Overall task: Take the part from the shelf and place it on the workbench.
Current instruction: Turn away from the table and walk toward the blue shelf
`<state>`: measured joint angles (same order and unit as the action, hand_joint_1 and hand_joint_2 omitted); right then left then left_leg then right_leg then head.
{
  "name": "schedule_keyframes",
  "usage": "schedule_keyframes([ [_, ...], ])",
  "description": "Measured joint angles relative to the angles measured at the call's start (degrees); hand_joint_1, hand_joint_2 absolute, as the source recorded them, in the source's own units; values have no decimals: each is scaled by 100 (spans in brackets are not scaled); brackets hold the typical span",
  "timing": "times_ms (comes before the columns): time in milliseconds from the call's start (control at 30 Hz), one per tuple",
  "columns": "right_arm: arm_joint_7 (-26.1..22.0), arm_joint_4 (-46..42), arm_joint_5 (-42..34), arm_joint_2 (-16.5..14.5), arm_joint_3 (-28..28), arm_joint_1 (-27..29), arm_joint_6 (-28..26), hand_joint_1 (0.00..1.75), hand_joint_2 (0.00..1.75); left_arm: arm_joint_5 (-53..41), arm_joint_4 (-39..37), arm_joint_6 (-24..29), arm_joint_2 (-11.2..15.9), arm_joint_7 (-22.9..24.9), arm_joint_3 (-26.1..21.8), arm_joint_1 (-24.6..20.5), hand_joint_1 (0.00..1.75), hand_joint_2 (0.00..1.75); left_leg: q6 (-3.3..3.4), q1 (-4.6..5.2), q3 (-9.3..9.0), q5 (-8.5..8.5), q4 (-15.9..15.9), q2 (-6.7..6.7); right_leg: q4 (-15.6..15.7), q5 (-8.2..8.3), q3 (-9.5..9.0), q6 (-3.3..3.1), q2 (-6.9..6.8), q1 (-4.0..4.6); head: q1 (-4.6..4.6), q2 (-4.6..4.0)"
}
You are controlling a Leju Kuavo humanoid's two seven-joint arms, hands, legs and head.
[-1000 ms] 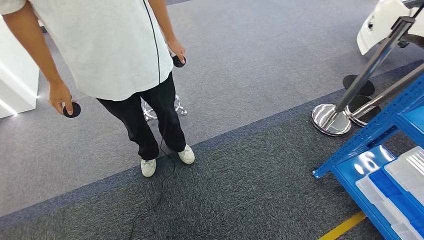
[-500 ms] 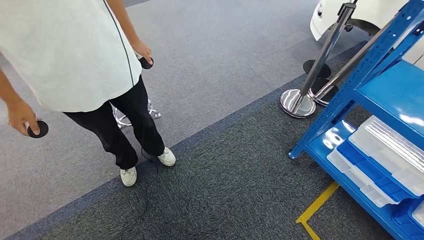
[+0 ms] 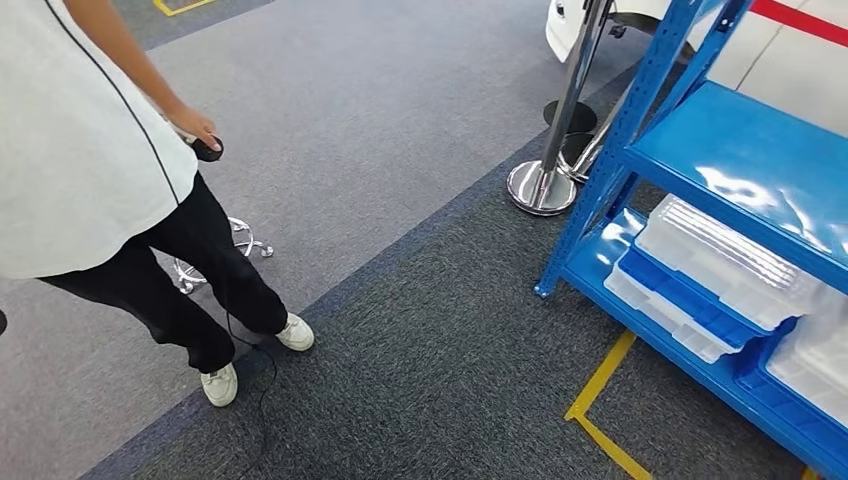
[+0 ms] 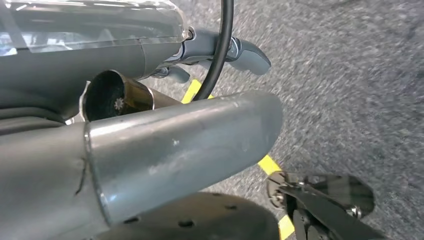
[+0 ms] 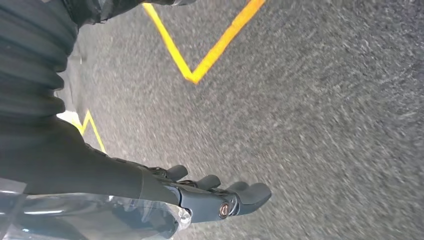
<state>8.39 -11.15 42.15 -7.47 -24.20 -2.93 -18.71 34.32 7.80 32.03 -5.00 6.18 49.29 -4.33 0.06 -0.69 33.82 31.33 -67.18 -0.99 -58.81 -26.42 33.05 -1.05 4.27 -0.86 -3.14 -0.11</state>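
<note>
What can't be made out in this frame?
- Part: clear bins on the blue shelf hide their contents in the head view.
- Shelf: cut off by the picture's right edge.
- Left hand: the arm's cover hides most of it in the left wrist view.
- Person: cut off at the top.

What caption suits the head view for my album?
Blue shelf holding clear plastic bins, person standing nearby on grey carpet.

— Shelf?
— Blue metal shelf (image 3: pixel 715 150) at the right of the head view, standing on dark carpet; bare glossy upper deck, angled uprights.
— Parts?
— Clear plastic boxes (image 3: pixel 725 262) with blue trays lie flat on the lower deck, stacked side by side. Contents cannot be made out.
</note>
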Motion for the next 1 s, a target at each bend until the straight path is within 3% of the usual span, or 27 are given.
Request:
schedule_keyframes([
  [67, -1, 0, 4, -19, -1, -5, 0, 0, 175, 23, -1, 8, 5, -4, 0, 1, 0, 0, 40, -8, -258, -274, 672, -307, -35, -2, 31, 40, 138, 4, -1, 0],
  [100, -2, 0, 5, -25, -1, -5, 0, 0, 175, 31, -2, 12, 8, -7, 0, -5, 0, 0, 52, -4, -312, -306, 824, -410, -43, 5, 58, 75, 204, 0, -2, 0],
  [133, -3, 0, 7, -27, -2, -2, 0, 0, 175, 34, -2, 16, 10, -9, 0, -11, 0, 0, 61, 5, -324, -295, 865, -426, -43, 21, 83, 120, 271, -9, -2, 0],
  [167, -3, 0, 9, -27, -7, 8, -1, 0, 175, 34, -2, 21, 11, -12, 0, -17, 0, 0, 82, 5, -331, -313, 887, -356, -27, 45, 104, 167, 346, -20, -2, 0],
  [200, -4, 0, 10, -27, -15, 17, -2, 0, 175, 34, -2, 25, 11, -16, 0, -24, 0, 0, 116, -1, -346, -339, 921, -280, -35, 43, 119, 202, 323, -23, -2, 0],
  [267, -4, 0, 11, -27, -34, 21, -3, 0, 175, 34, -2, 33, 7, -23, 1, -24, 0, 0, 195, -27, -363, -395, 997, -114, -267, -127, 235, 247, 51, -3, -21, 0],
  [333, -11, 0, 15, -31, -42, 5, -3, 0, 175, 34, -2, 37, 3, -27, 2, -11, 0, 0, 233, -17, -360, -407, 1018, 67, -947, -513, 548, 276, -281, 5, -39, 0],
  [400, -17, 0, 19, -34, -44, 0, -2, 0, 175, 34, -2, 37, 4, -20, 2, 4, 0, 0, 235, -3, -353, -397, 1015, 256, -1545, -732, 815, 310, -377, -10, -38, 0],
  [433, -18, 0, 19, -34, -46, 5, -3, 0, 175, 34, -2, 37, 4, -14, 3, 3, 0, 0, 231, -1, -356, -391, 1014, 337, -1553, -680, 801, 319, -398, -16, -38, 0],
  [467, -18, 0, 19, -33, -48, 11, -3, 0, 175, 33, -2, 37, 2, -9, 4, -2, 0, 0, 223, 0, -365, -381, 1013, 407, -1317, -529, 658, 320, -433, -21, -38, 0],
  [533, -17, 0, 21, -31, -50, 11, -4, 0, 175, 33, -2, 37, -4, -4, 11, -10, 0, 0, 185, 11, -400, -350, 1006, 524, -501, -193, 193, 283, -638, -2, -39, 0],
  [567, -18, -1, 22, -31, -51, 5, -4, 0, 175, 33, -2, 37, -5, -4, 16, -12, 0, 0, 156, 23, -419, -331, 999, 574, -181, -95, 22, 248, -738, 18, -37, 0],
  [633, -19, -1, 27, -31, -54, -2, -4, 0, 175, 33, -2, 37, -6, -3, 26, -18, 0, 0, 92, 48, -451, -305, 993, 663, 30, -73, -68, 177, -813, 63, -34, 0],
  [700, -20, 0, 33, -31, -65, 3, -4, 0, 175, 32, -2, 37, -9, -2, 34, -33, 0, 0, 20, 46, -484, -279, 993, 716, 49, -49, -57, 115, -693, 52, -33, 0],
  [767, -20, 0, 38, -37, -76, -1, -4, 0, 175, 32, -2, 37, -11, -3, 38, -43, 0, 0, -45, 25, -418, -104, 787, 511, 92, -17, -73, 39, -585, 18, -32, 0],
  [833, -20, 0, 43, -41, -80, -9, -4, 0, 175, 32, -2, 37, -10, -3, 39, -34, 0, 0, -81, 5, -120, 272, 118, 227, 108, 4, -71, -14, -472, 7, -31, 0],
  [900, -20, 0, 51, -39, -82, -10, -4, 0, 175, 34, -2, 37, -9, -2, 42, -11, 0, 0, -93, 2, 221, 514, -587, 153, 97, 8, -60, -31, -323, 16, -31, 0],
  [933, -20, 0, 58, -38, -83, -8, -3, 0, 175, 36, -2, 37, -9, 1, 43, -1, 0, 0, -93, 2, 281, 467, -683, 147, 85, 7, -59, -31, -239, 19, -31, 0],
  [967, -22, 0, 67, -38, -83, -7, -3, 0, 175, 37, -2, 37, -9, 2, 44, 3, 0, 0, -85, 1, 229, 304, -536, 136, 67, 5, -60, -28, -151, 18, -31, 0],
  [1000, -26, 0, 75, -39, -83, -7, -2, 0, 175, 37, -2, 37, -9, 4, 45, 3, 0, 0, -73, -4, 84, 67, -187, 79, 45, -2, -58, -19, -69, 16, -30, 0],
])
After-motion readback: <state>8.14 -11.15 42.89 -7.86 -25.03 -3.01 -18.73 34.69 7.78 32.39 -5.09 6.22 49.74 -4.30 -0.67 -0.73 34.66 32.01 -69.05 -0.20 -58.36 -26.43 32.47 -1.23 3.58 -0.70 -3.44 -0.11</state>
